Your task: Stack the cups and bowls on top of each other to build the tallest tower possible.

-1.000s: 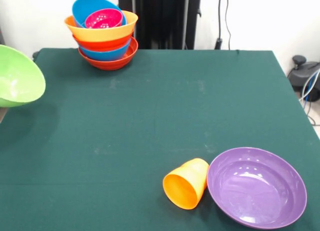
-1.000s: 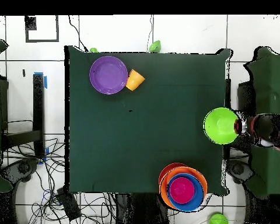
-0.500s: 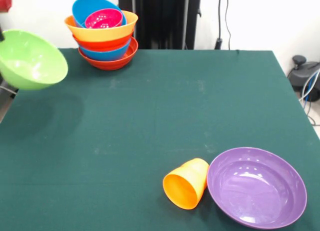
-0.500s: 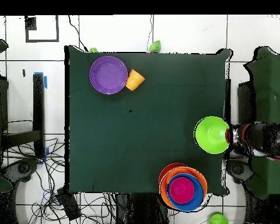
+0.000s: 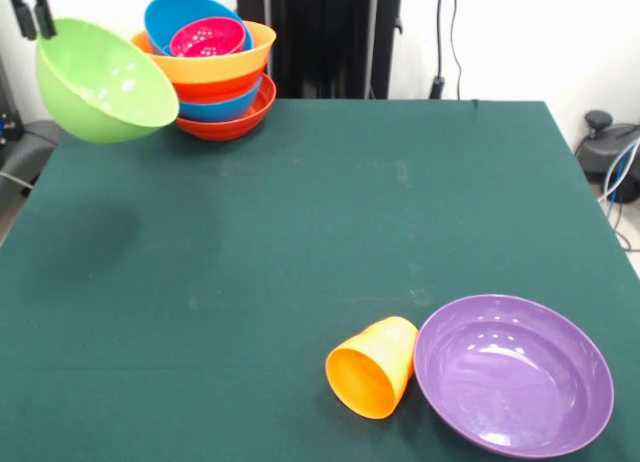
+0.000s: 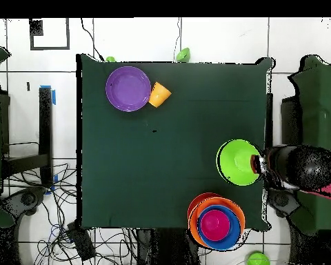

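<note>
- Now the glossy green plastic bowl, clamped at its rim by the gripper, has risen and swung inward, hanging tilted just beside the nested bowl tower.
- Placement on top looks imminent.

Gripper aloft at the table's edge, fingers clamping a rim.

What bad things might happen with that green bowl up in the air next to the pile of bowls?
The green bowl hangs tilted from the gripper, held only at its rim, so it might slip and fall onto the table. It is also close beside the tower, so a sideways swing could knock the pile. The magenta bowl already fills the top, so the green bowl may sit crooked.
</note>
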